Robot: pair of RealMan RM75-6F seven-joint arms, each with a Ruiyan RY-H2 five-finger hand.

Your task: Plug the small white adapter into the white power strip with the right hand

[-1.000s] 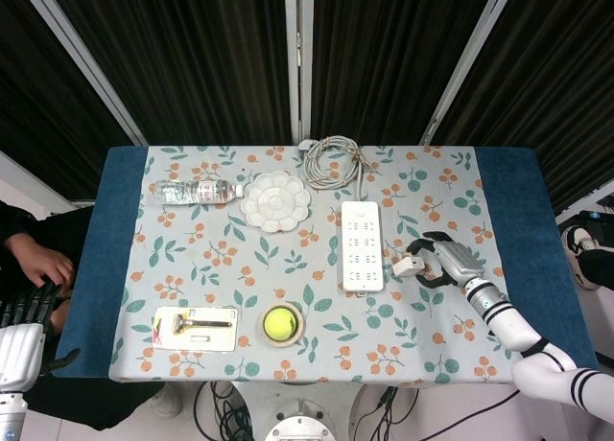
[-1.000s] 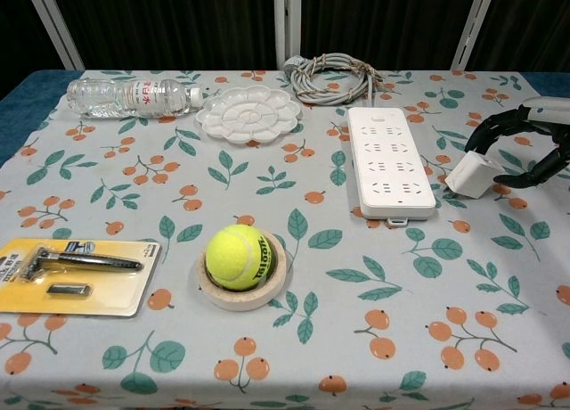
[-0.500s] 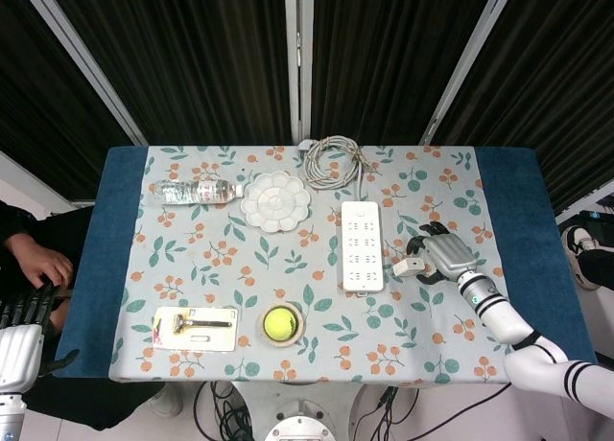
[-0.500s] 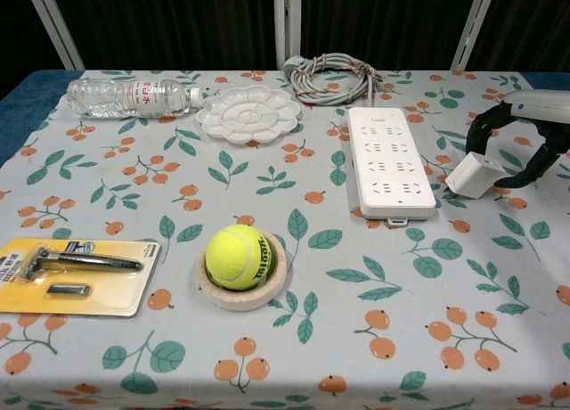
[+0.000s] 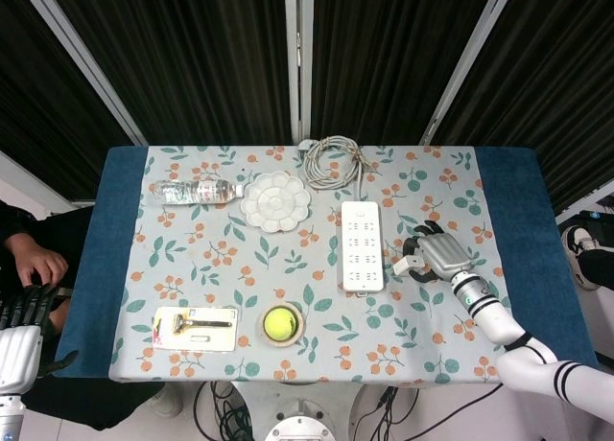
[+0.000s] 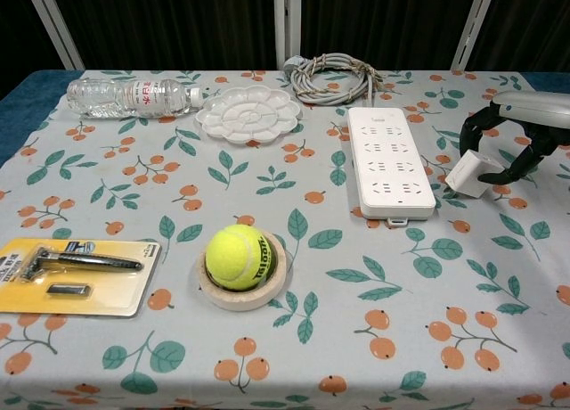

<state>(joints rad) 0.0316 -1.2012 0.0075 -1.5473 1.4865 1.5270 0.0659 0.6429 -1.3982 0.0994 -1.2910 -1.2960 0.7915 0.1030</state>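
Your right hand (image 5: pixel 437 256) sits at the right of centre in the head view, and in the chest view (image 6: pixel 519 129) it comes in from the right edge with its dark fingers (image 6: pixel 475 127) curled down around the small white adapter (image 6: pixel 474 174). You have the adapter pinched there, tilted, just beside the right side of the white power strip (image 6: pixel 388 160) but not in any socket. From above, the adapter (image 5: pixel 407 265) shows as a small white block poking out to the left of your hand, close to the lower right of the strip (image 5: pixel 362 245). The strip lies lengthwise up the frame, near the middle of the floral tablecloth (image 5: pixel 221 268), and its grey coiled cable (image 5: pixel 331 160) is bundled at the top centre, near the far edge of the cloth.

Your left hand (image 5: pixel 24 318) is down in the lower left corner of the head view, off the table, fingers pointing up; you can't tell from here whether they are spread or together.

Elsewhere on the cloth: a clear water bottle (image 6: pixel 134 97) lies on its side at the upper left, a white flower-shaped palette (image 6: pixel 248 114) sits just right of it, a yellow tennis ball (image 6: pixel 239 257) rests in a pale ring (image 6: pixel 242 293) at lower centre, and a razor on a yellow card (image 6: pixel 76 274) lies at the lower left.
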